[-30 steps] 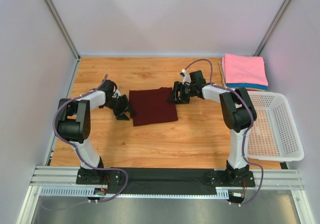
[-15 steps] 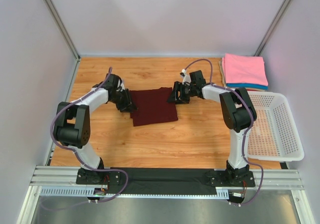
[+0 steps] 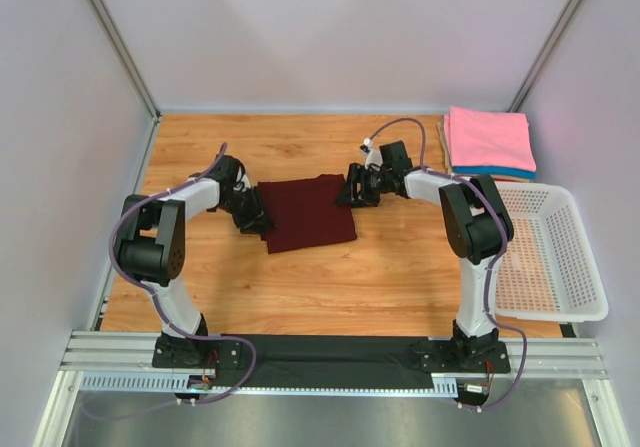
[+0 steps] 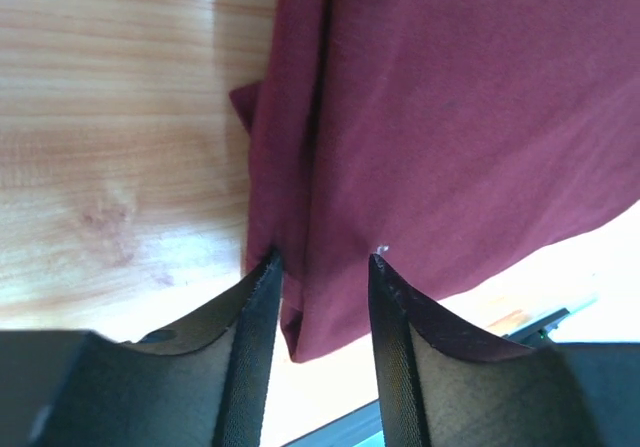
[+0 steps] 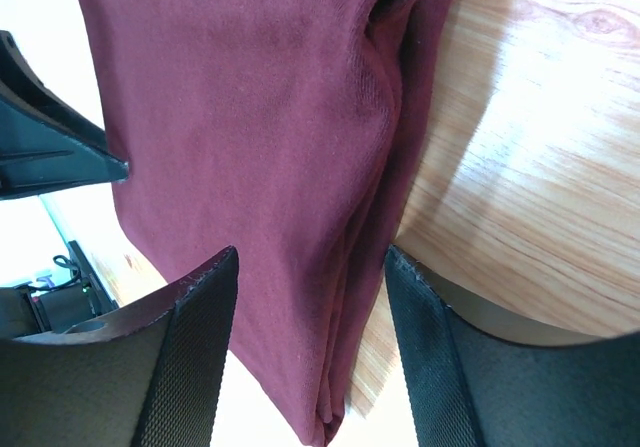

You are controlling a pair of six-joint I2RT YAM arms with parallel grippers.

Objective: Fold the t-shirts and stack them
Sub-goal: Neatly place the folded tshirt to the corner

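A dark maroon t-shirt (image 3: 308, 211), folded into a rectangle, lies on the wooden table (image 3: 380, 277) at centre. My left gripper (image 3: 256, 215) is at its left edge. In the left wrist view the left gripper (image 4: 325, 259) is open, with the folded edge of the shirt (image 4: 450, 117) between its fingers. My right gripper (image 3: 350, 189) is at the shirt's far right corner. In the right wrist view the right gripper (image 5: 311, 254) is open wide, straddling the layered edge of the shirt (image 5: 250, 97). A folded pink t-shirt (image 3: 488, 139) tops a stack at the back right, a blue one (image 3: 505, 172) under it.
A white perforated plastic basket (image 3: 552, 257) stands at the right, just in front of the stack. Grey walls enclose the table on three sides. A metal rail (image 3: 320, 352) runs along the near edge by the arm bases.
My left gripper has moved in to the shirt's left edge, first toward the back, then slightly nearer. The right arm and the shirt have not visibly moved.
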